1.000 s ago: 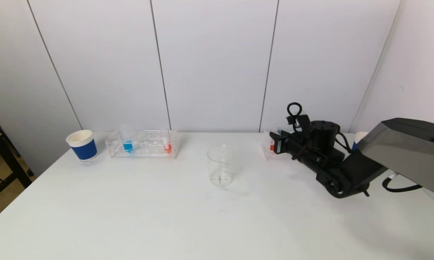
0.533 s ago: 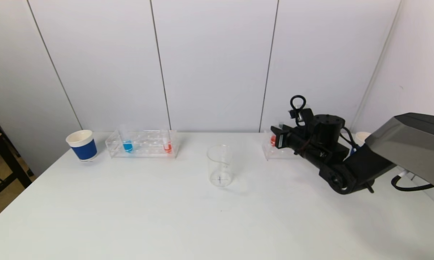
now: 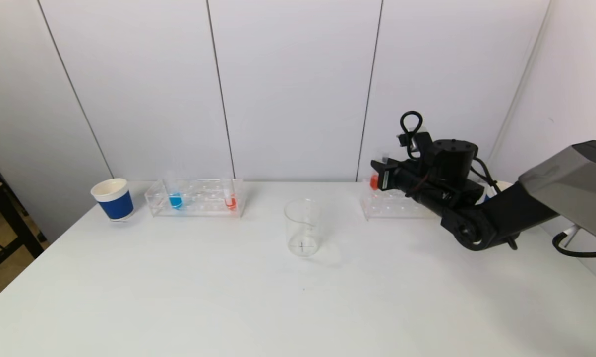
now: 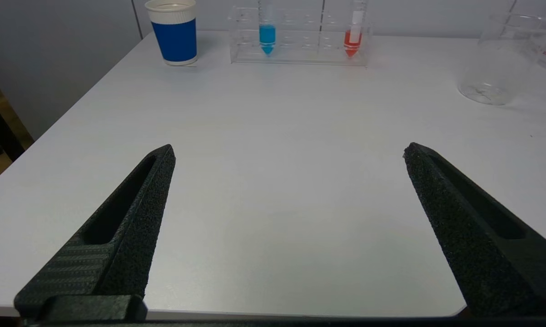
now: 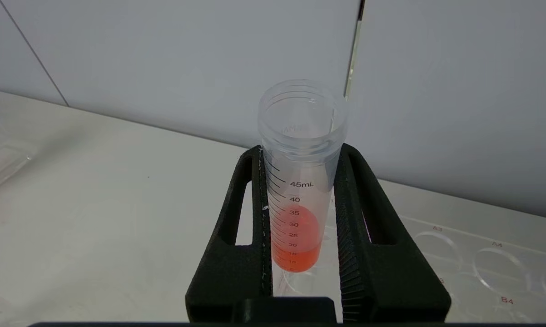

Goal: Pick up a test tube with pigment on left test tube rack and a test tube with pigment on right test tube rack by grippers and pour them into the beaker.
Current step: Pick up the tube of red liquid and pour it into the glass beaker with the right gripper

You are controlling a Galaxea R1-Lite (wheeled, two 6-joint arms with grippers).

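Right gripper [image 3: 379,179] is rising: a second ago I was seeing it down at the right test tube rack [image 3: 394,208], now it is holding the orange-pigment test tube [image 3: 374,181] clear above the rack's left end. Jaws are clamping the tube on both sides, upright, open mouth up.

Beaker [image 3: 303,227] is sitting mid-table, well apart from the gripper, nothing standing between them. Left test tube rack [image 3: 196,197] is sitting at the back left with a blue tube [image 3: 175,200] and an orange tube [image 3: 230,201] in it; blue paper cup [image 3: 112,199] is just beside it on the left. Second cup [image 3: 495,189] is mostly hiding behind the right arm.

Right wrist view is showing me the tube [image 5: 300,181] with graduations and pigment in the lower part, rack holes [image 5: 495,265] below. Left gripper [image 4: 289,154] is showing only in its wrist view: jaws spread wide, holding nothing, parked over the near table edge [image 4: 273,181].
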